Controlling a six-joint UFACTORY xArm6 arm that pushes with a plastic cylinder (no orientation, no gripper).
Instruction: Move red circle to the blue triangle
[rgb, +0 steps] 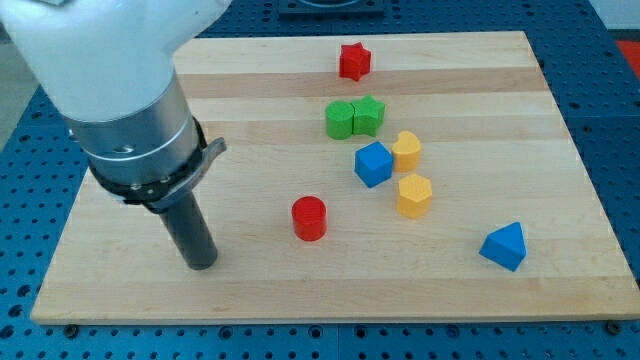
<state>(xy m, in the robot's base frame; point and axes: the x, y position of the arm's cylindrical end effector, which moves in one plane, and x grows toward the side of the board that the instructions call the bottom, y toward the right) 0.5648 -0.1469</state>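
Note:
The red circle (309, 218) is a short red cylinder standing near the middle of the wooden board, toward the view's bottom. The blue triangle (503, 246) lies at the view's lower right, well apart from the red circle. My tip (203, 262) rests on the board at the view's lower left, to the left of the red circle and a little below it, with a clear gap between them. The big white and grey arm body rises from the rod toward the view's upper left.
A red star (354, 61) lies near the top edge. Two green blocks (354, 118) touch side by side. A blue cube (373, 164) sits beside a yellow block (406, 151), with a yellow hexagon (414, 195) below. The board's edge (330, 315) runs along the bottom.

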